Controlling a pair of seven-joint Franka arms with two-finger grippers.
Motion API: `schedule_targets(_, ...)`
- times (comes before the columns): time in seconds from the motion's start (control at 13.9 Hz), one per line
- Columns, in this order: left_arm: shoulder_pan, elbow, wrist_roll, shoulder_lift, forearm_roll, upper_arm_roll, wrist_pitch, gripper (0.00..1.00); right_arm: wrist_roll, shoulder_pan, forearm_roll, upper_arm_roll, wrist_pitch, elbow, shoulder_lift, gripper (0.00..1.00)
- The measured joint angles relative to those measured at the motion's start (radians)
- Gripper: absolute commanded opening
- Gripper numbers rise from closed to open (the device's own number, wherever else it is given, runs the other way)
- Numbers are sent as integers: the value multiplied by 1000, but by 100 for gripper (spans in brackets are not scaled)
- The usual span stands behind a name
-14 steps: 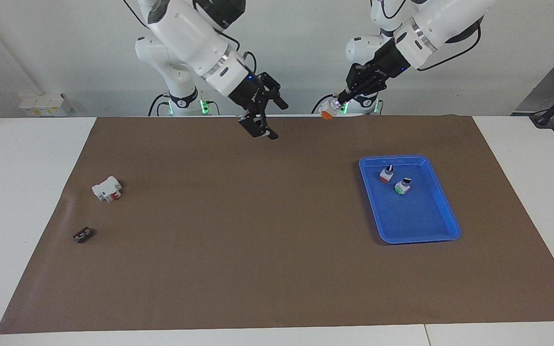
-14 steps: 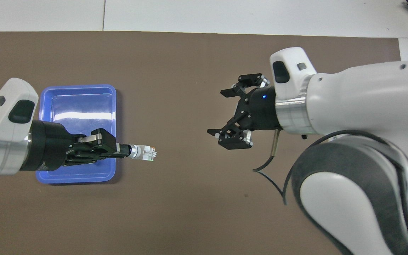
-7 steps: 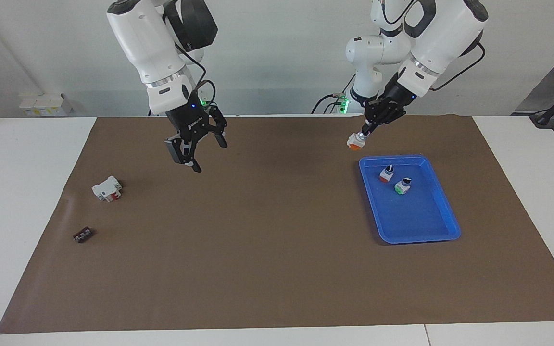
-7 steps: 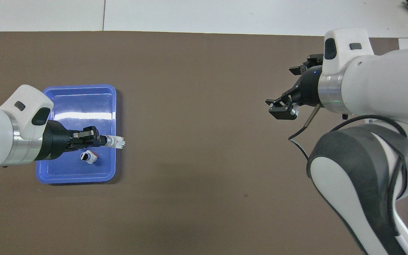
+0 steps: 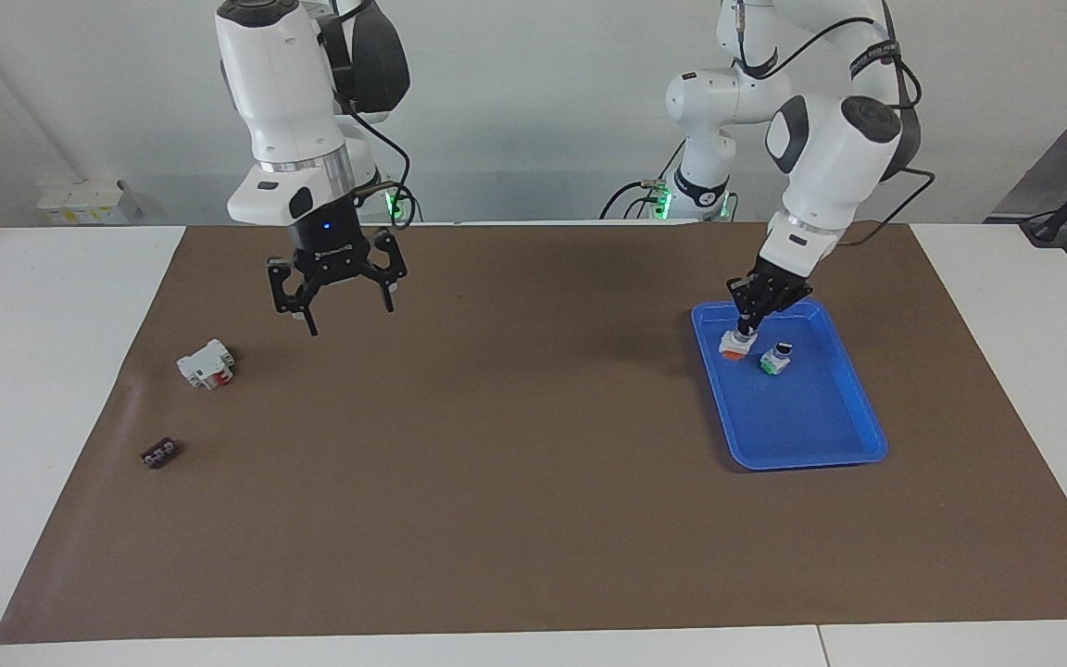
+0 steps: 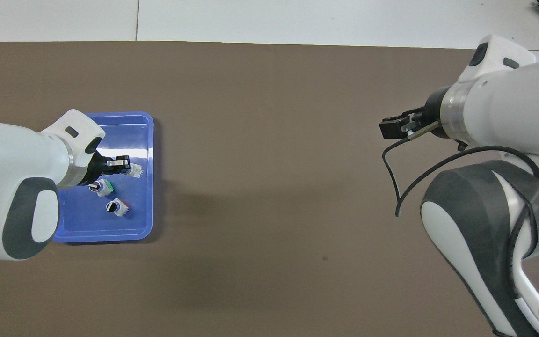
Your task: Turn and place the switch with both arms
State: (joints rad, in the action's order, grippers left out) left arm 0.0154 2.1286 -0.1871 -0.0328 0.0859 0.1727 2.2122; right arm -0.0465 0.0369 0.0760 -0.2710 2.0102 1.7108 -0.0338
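The switch [image 5: 734,347] [image 6: 135,170], white-bodied with an orange-red end pointing down, hangs from my left gripper [image 5: 745,329] [image 6: 127,166], which is shut on its knob end. It is still above the blue tray [image 5: 807,460] [image 6: 105,238], at the corner toward the middle of the table. It does not touch the tray floor. My right gripper [image 5: 348,315] [image 6: 393,130] is open with nothing in it. It points down at a slant above the brown mat toward the right arm's end of the table.
Two more switches lie in the tray: a green-ended one [image 5: 774,359] [image 6: 103,187] and a red-ended one [image 6: 117,207]. Toward the right arm's end, a white block with a red part [image 5: 207,363] and a small dark piece [image 5: 159,453] lie on the mat.
My left gripper carried the switch down toward the tray. My right gripper, still open, swung away toward its own end and turned to point down.
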Motion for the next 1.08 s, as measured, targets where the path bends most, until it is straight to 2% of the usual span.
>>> schedule_targets(0.14,-18,6,40,62,-23,-1,51,0,104,-157,17,185,-97,-27,1,100)
schedule_targets(0.22,-30,16,64,72,-23,-1,60,0,125,-188,25,235,-155,-49,1,100)
schedule_targets(0.43,-67,54,91,69,-23,-4,84,0,137,-154,16,276,-373,-150,6,100)
schedule_targets(0.5,-70,64,93,69,-23,-3,88,59,140,-138,4,282,-441,-176,12,100)
schedule_targets(0.57,-72,70,93,69,-23,-2,89,100,142,-115,-3,286,-485,-190,20,100)
schedule_targets(0.86,-70,65,95,59,-24,7,87,100,135,-57,-18,305,-524,-174,41,100)
schedule_targets(1.08,-57,2,96,33,-24,10,-21,100,136,-72,-18,305,-512,-125,58,100)
